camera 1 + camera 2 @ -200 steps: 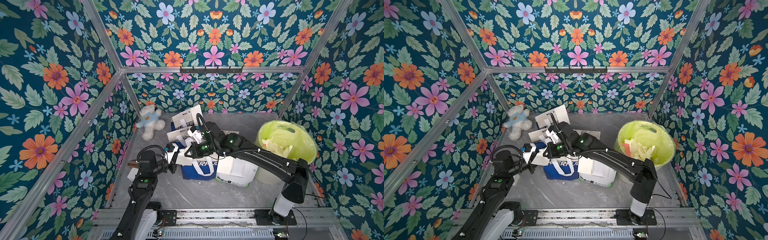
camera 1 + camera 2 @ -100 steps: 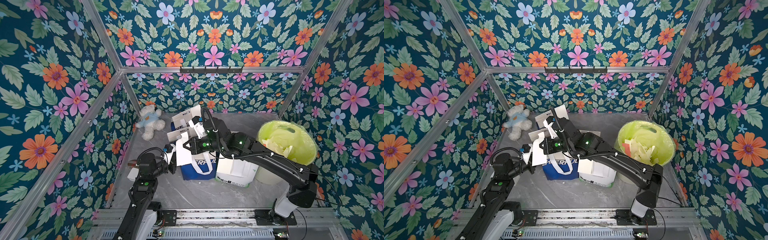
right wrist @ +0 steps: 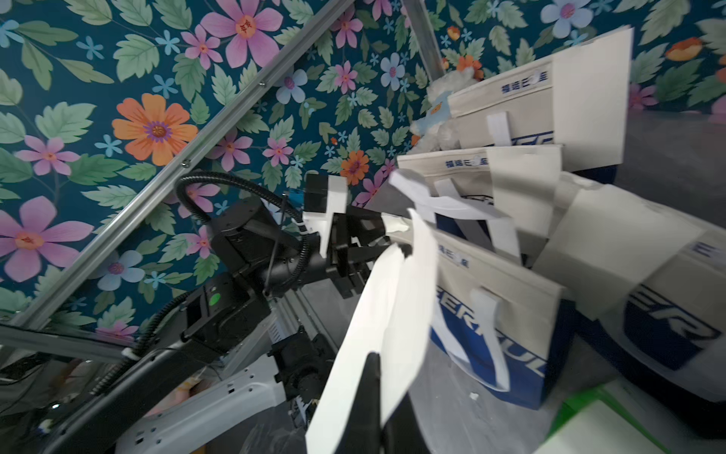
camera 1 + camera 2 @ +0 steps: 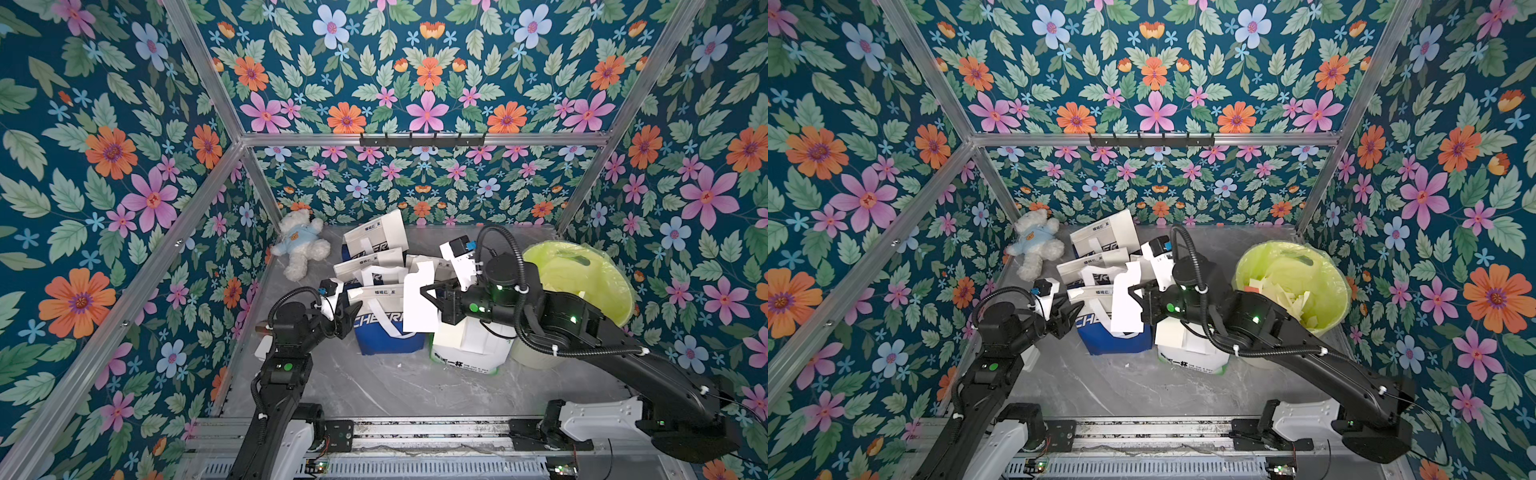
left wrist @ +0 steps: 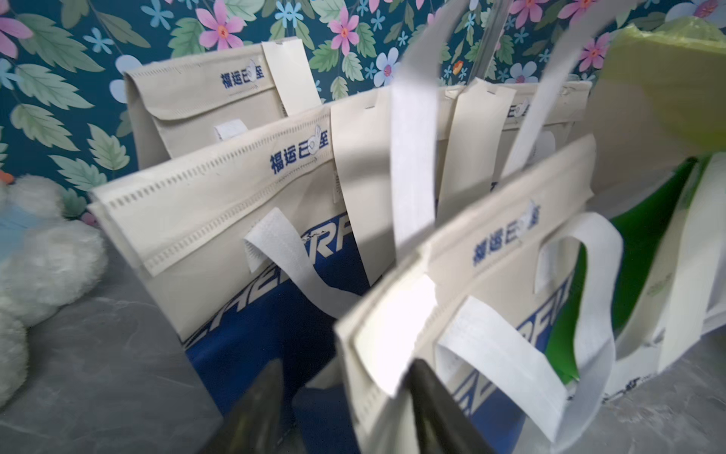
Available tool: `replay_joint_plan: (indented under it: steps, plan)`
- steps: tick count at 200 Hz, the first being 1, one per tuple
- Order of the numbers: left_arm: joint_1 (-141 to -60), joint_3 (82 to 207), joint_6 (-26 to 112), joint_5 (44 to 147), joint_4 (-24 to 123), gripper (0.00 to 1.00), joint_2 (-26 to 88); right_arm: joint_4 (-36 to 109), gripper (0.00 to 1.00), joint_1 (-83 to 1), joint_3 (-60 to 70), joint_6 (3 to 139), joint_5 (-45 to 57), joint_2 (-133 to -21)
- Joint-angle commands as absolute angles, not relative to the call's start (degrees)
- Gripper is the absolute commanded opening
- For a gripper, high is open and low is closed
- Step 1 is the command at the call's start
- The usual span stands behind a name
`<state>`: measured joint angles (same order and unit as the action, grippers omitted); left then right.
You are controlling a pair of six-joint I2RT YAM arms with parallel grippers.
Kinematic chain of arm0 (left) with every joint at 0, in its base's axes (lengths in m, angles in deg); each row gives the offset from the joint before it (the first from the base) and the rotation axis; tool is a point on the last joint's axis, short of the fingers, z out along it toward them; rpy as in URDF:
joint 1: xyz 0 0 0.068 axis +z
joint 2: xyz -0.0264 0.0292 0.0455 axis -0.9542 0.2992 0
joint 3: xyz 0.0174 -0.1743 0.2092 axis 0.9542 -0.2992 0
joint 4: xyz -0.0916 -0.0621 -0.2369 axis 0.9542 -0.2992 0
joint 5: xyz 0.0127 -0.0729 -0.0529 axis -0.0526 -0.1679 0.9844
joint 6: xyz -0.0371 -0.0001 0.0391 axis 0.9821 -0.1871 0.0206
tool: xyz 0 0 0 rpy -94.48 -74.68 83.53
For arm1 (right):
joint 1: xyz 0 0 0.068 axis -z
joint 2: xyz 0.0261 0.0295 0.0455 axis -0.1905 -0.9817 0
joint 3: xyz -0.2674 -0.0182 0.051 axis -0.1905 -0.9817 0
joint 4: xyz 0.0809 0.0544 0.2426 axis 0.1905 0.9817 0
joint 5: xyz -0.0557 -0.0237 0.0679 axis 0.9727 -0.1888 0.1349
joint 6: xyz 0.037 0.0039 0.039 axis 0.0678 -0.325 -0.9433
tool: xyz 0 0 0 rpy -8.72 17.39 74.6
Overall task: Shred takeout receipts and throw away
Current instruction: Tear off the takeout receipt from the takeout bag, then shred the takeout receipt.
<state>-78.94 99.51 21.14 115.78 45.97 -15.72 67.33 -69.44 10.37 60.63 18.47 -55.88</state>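
Bare bench (image 4: pixel 399 386) across the lower middle of both top views is the widest open ground, between the two arm bases (image 4: pixel 590 419). Above it, bags (image 4: pixel 370 264) crowd the centre, packed one behind another, their strap handles (image 5: pixel 412 157) standing up in the gaps. A receipt (image 4: pixel 417 307) hanging from the right end effector (image 4: pixel 428 293) screens the front bag (image 4: pixel 386 338). The plush bear (image 4: pixel 299 249) fills the bench's upper-left corner. At right, the lined bin (image 4: pixel 582 274) stands open-topped, the right arm (image 4: pixel 582 328) crossing its lower-left rim.

Blue "福运" print on cream bag bands (image 5: pixel 196 200); white "CHEER" lettering on blue bag fronts (image 4: pixel 386 345).
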Motion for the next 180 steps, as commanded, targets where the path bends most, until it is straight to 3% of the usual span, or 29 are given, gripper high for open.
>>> replay_joint_plan:
  steps: [1, 41, 70, 86, 100, 137, 180]
  plan:
    - [-78.87, 100.91, 23.15, 109.95, 45.81, 0.99, -19.28, 64.78, 0.0, -69.12, 3.9, 69.0, 26.16, -50.0]
    - [-78.92, 106.49, 28.16, 109.29, 43.16, 0.99, -25.72, 57.54, 0.0, -68.12, -8.35, 76.87, 27.47, -38.49]
    - [-78.96, 115.78, 35.91, 127.59, 41.62, 0.99, -16.85, 58.57, 0.0, -65.94, -9.26, 78.99, 19.92, -36.24]
    - [-79.0, 118.82, 48.78, 139.4, 50.73, 0.95, -8.73, 58.29, 0.0, -65.11, -8.93, 80.06, 14.33, -36.57]
    - [-80.66, 121.59, 59.11, 143.46, 57.91, 0.9, -2.41, 57.01, 0.0, -63.66, -8.6, 79.68, 8.03, -37.51]
    - [-97.74, 130.27, 49.7, 138.16, 54.94, 0.88, 4.49, 54.63, 0.0, -61.87, -7.03, 79.1, -0.85, -41.3]
    - [-102.83, 130.07, 60.18, 139.92, 69.66, 0.76, 10.78, 50.76, 0.0, -60.77, -6.54, 77.59, -4.28, -42.73]
